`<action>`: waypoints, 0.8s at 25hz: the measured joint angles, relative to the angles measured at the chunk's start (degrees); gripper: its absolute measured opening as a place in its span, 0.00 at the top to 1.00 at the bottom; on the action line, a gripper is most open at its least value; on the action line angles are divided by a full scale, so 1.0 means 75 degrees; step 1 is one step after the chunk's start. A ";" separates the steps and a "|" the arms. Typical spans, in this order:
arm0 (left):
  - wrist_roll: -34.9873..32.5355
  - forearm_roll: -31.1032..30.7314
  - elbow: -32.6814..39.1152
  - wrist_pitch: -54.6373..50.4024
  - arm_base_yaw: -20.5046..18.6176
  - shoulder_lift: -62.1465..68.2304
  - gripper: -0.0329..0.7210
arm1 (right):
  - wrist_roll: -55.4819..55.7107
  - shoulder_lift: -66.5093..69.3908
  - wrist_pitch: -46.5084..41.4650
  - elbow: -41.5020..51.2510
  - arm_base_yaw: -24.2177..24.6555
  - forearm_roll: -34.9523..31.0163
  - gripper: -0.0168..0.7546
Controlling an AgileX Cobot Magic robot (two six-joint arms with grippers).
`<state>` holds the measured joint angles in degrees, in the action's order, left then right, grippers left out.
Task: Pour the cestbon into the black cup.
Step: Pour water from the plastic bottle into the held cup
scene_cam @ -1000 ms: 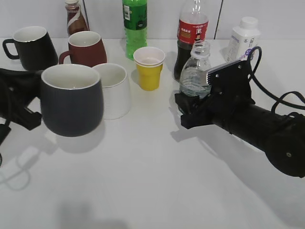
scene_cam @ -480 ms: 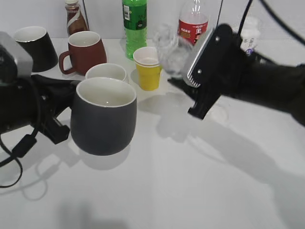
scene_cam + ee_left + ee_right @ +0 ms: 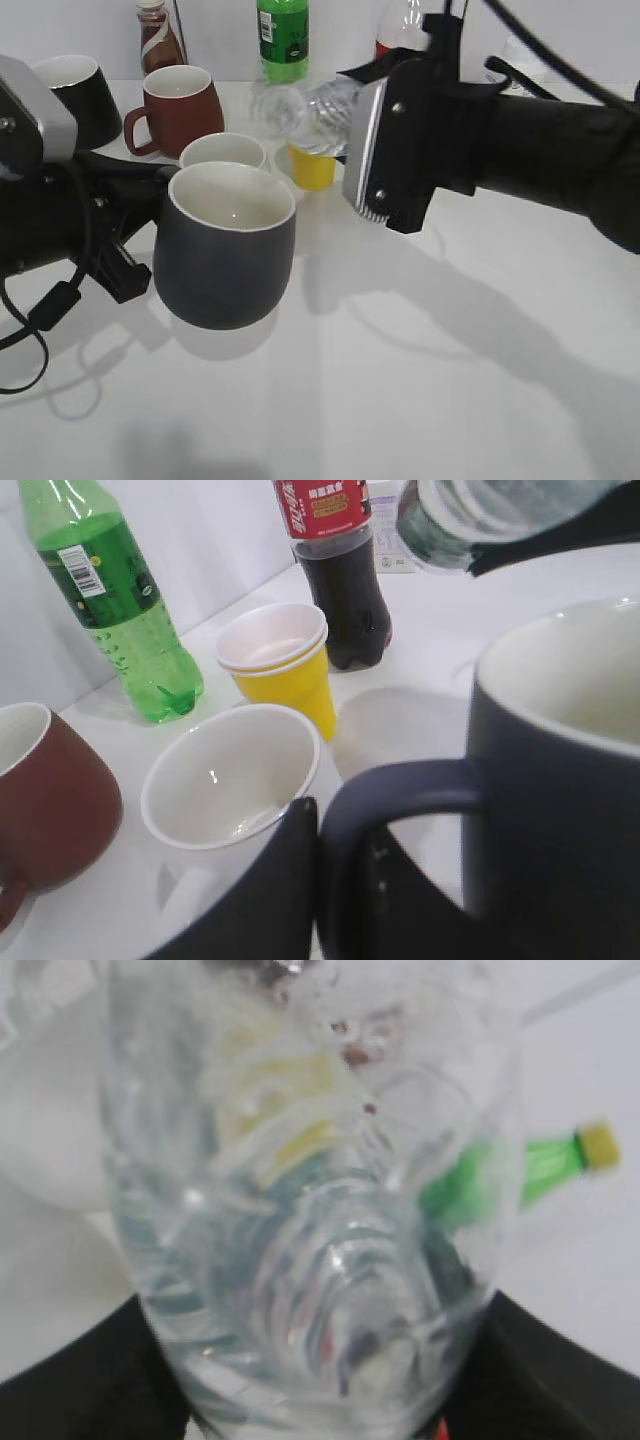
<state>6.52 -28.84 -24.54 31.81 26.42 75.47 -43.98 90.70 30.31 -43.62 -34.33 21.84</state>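
Note:
The black cup (image 3: 225, 255), a dark grey mug with a white inside, hangs a little above the table. My left gripper (image 3: 150, 220) is shut on its loop handle (image 3: 400, 790), with a black finger (image 3: 285, 890) pressed against the loop. My right gripper (image 3: 350, 100) is shut on the cestbon (image 3: 300, 105), a clear bottle tipped almost level, mouth pointing left, above and just behind the cup's rim. The bottle fills the right wrist view (image 3: 310, 1210) between two black fingers (image 3: 70, 1385); its label is hidden. It also shows in the left wrist view (image 3: 480, 520). No stream of water shows.
A white mug (image 3: 222, 152) and a yellow paper cup (image 3: 310, 165) stand just behind the cup. Further back are a reddish-brown mug (image 3: 180, 105), a glossy black mug (image 3: 75, 90), a green soda bottle (image 3: 282, 40), a cola bottle (image 3: 335, 570) and a brown bottle (image 3: 157, 40).
My right gripper has lifted the bottle off the table, carried it left and tipped it from upright to nearly level. My left gripper has moved the cup right, toward the bottle's mouth.

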 joint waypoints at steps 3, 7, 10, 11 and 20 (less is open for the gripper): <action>0.0000 -0.0143 0.0000 0.0086 0.0000 0.0000 0.90 | -0.0917 0.0000 0.0009 -0.0044 -0.0159 -0.0380 0.38; 0.0000 -0.0303 0.0000 0.0143 0.0157 0.0000 0.90 | -0.2012 0.0000 0.0001 -0.0044 -0.0168 -0.0926 0.38; 0.0007 -0.0361 0.0000 0.0158 0.0390 0.0000 0.90 | -0.2818 0.0000 -0.0006 -0.0044 -0.0168 -0.1239 0.38; 0.0007 -0.0361 0.0000 0.0158 0.0439 0.0000 0.90 | -0.2978 0.0000 -0.0006 -0.0044 -0.0168 -0.1295 0.38; 0.0007 -0.0313 0.0000 0.0176 0.0463 0.0000 0.90 | -0.4068 0.0000 0.0103 -0.0044 -0.0168 -0.1321 0.38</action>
<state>6.57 -31.19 -24.54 33.14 29.89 75.47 -74.48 90.70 31.08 -43.95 -35.59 11.94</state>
